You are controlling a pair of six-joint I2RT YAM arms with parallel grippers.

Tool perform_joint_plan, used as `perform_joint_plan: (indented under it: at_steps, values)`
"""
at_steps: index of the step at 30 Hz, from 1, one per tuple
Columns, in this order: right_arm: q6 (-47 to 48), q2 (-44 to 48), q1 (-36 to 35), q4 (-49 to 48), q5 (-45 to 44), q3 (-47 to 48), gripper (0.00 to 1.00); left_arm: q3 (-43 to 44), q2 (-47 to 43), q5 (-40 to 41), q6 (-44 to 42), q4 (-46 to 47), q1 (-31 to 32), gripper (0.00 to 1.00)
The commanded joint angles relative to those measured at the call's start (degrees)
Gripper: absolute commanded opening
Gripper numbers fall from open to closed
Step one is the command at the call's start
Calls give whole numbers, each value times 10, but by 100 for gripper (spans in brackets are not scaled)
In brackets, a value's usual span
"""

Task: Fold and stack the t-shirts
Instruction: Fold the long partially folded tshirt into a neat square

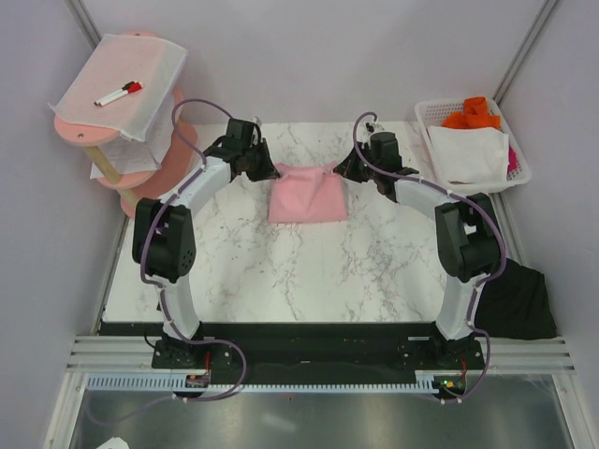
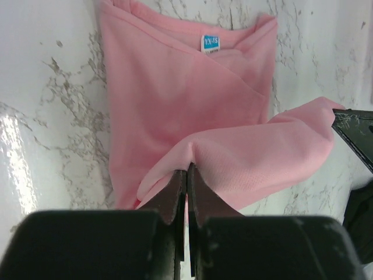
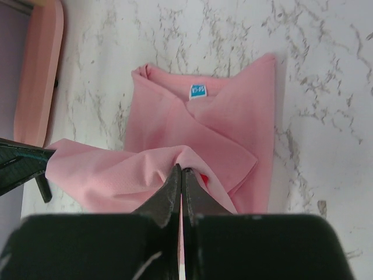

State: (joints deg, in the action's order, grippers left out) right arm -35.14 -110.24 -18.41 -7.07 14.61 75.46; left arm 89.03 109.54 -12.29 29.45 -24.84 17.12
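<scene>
The light pink t-shirt point(image 1: 307, 195) lies partly folded on the far middle of the marble table. Its small white and blue tag shows in the left wrist view point(image 2: 210, 42) and the right wrist view point(image 3: 198, 91). My left gripper point(image 1: 266, 169) is shut on the shirt's near left corner; the cloth point(image 2: 233, 157) is pinched between the jaws point(image 2: 186, 169). My right gripper point(image 1: 348, 169) is shut on the near right corner point(image 3: 181, 169). Both hold the near edge raised over the shirt. The black t-shirt point(image 1: 516, 297) lies crumpled off the table's right edge.
A pink tiered stand point(image 1: 140, 140) at the far left carries a white mesh sheet point(image 1: 117, 84) with a red marker point(image 1: 119, 93). A white basket point(image 1: 473, 140) at the far right holds orange and white cloths. Marble table point(image 1: 299, 271) extends toward me.
</scene>
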Motion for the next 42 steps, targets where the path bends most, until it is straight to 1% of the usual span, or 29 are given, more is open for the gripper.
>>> perform_joint_plan:
  at_steps: [1, 6, 11, 12, 13, 14, 15, 16, 17, 18, 19, 20, 21, 22, 23, 24, 25, 27, 28, 29, 30, 31, 32, 33, 36, 37, 38, 39, 42]
  values:
    - [-6, -39, 15, -36, -2, 65, 0, 81, 52, -19, -26, -6, -21, 2]
    - [-8, -123, 27, -37, 9, 125, 1, 135, 135, -36, -22, -10, -35, 2]
    - [-19, -204, 35, -53, 5, 181, 3, 184, 191, -36, -14, -8, -47, 2]
    - [-20, -214, 35, -51, 4, 204, 6, 200, 199, -36, -13, -7, -49, 5]
    - [-22, -233, 37, -44, 5, 213, 8, 209, 215, -37, -13, -12, -53, 14]
    - [-21, -239, 39, -47, 9, 218, 11, 218, 220, -41, -12, -12, -57, 33]
    - [-18, -241, 41, -50, 15, 220, 18, 227, 223, -41, -12, -12, -59, 65]
    - [-14, -230, 41, -62, 11, 211, 29, 226, 217, -38, -12, -12, -60, 74]
    - [-10, -216, 41, -74, 7, 197, 41, 223, 208, -29, -14, -11, -60, 79]
    - [-6, -199, 41, -105, -4, 154, 64, 206, 196, -26, -19, -9, -59, 94]
    - [-1, -157, 42, -121, -11, 130, 77, 189, 181, -26, -22, -1, -58, 98]
    - [6, -134, 41, -130, -19, 108, 88, 168, 143, -27, -24, 27, -55, 99]
    - [9, -113, 42, -143, -31, 70, 98, 122, 123, -27, -26, 41, -54, 100]
    - [10, -77, 42, -148, -33, 53, 98, 97, 104, -27, -26, 58, -51, 100]
    - [12, -62, 41, -150, -34, 40, 98, 74, 63, -25, -27, 80, -46, 100]
    - [12, -50, 41, -152, -32, 21, 98, 32, 47, -21, -28, 94, -43, 100]
    - [13, -33, 39, -153, -18, 14, 98, 14, 29, -19, -27, 103, -39, 100]
    - [7, -28, 37, -151, 1, 10, 98, -27, -6, -13, -26, 130, -30, 100]
    - [1, -31, 36, -153, 26, 10, 98, -38, -14, -15, -25, 139, -22, 100]
    - [-8, -33, 36, -160, 34, 9, 95, -46, -20, -17, -21, 151, -18, 99]
    - [-27, -38, 34, -179, 45, 7, 80, -58, -28, -21, -19, 172, -15, 90]
    - [-35, -50, 31, -188, 67, 8, 59, -62, -27, -29, -17, 186, -10, 78]
    - [-48, -58, 29, -194, 74, 13, 29, -62, -22, -55, -8, 193, -8, 54]
    - [-73, -68, 29, -203, 85, 22, 0, -51, -7, -71, -2, 202, -7, 3]
    - [-126, -118, 24, -259, 136, 37, 0, -24, 33, -151, 27, 213, -8, 2]
    - [-171, -146, 24, -280, 147, 41, 0, -22, 58, -172, 37, 238, -7, 2]
    - [-190, -160, 24, -297, 174, 45, 0, -22, 69, -209, 58, 247, -8, 2]
    - [-212, -187, 23, -335, 183, 55, 0, -32, 80, -226, 71, 276, -8, 2]
    - [-259, -216, 21, -391, 206, 63, 0, -71, 103, -272, 126, 368, -8, 2]
